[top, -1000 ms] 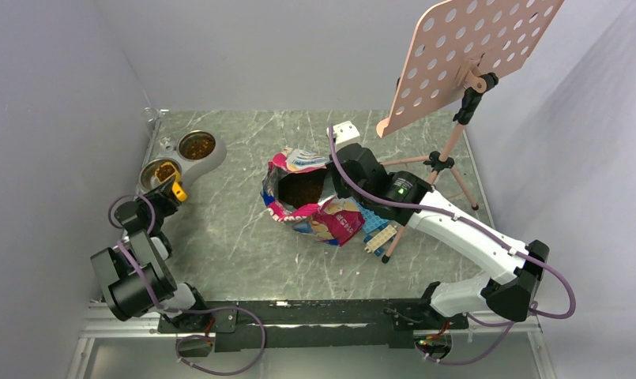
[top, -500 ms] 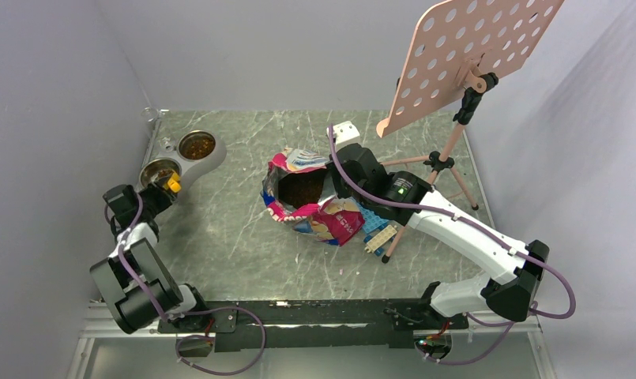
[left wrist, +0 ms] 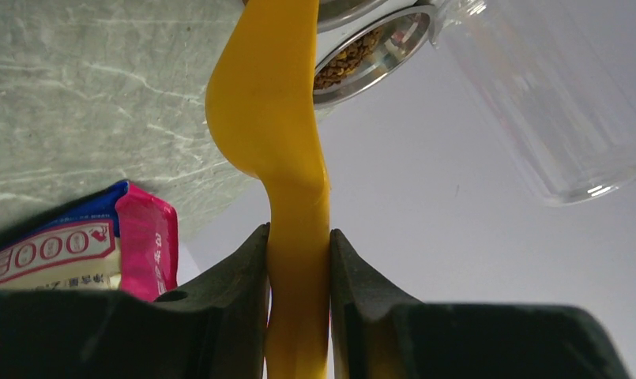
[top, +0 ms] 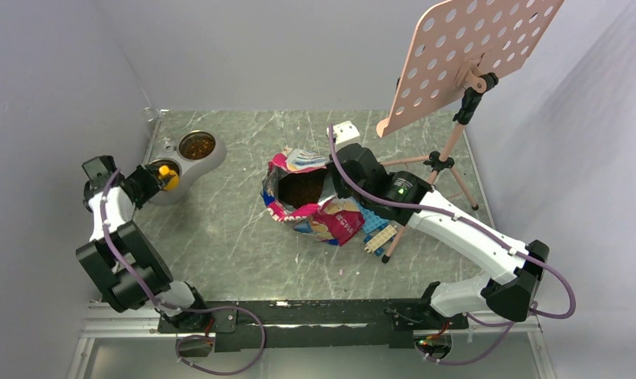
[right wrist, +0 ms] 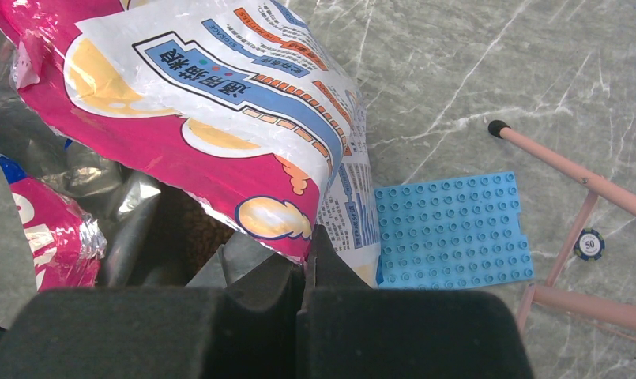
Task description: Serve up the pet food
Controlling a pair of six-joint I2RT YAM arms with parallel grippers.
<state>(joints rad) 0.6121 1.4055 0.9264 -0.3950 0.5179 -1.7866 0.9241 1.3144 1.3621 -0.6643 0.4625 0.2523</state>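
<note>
Far to the left of the pouch (top: 340, 221), the left gripper (left wrist: 299, 237) pinches the handle of the yellow scoop (left wrist: 271, 118) between its fingers, and the scoop head lies over the near bowl (top: 155, 169) of the grey stand (top: 213, 162). The far bowl (top: 197, 145) already holds kibble (left wrist: 348, 65). How much lies in the near one I cannot tell, because the scoop covers it. A clear cup (left wrist: 536, 103) stands just behind the bowls, further from the pouch. I judge that the step in hand is the emptying of a scoop into the near bowl. The pouch itself lies open in the middle, and the main mass of the pet food (top: 302, 189) shows dark inside its mouth. At the right rim of the pouch, the right gripper (right wrist: 306, 260) has its jaws pressed together on the foil edge, so I think it is holding the mouth open. Just right of the pouch lies a blue studded plate (right wrist: 453, 229), touching its corner, and beyond it stand the pink legs of a music stand (right wrist: 583, 185). If more food is wanted, the next move calls for carrying the scoop level back to the pouch and entering the mouth without pushing the foil, while the right grip does not let go.
</note>
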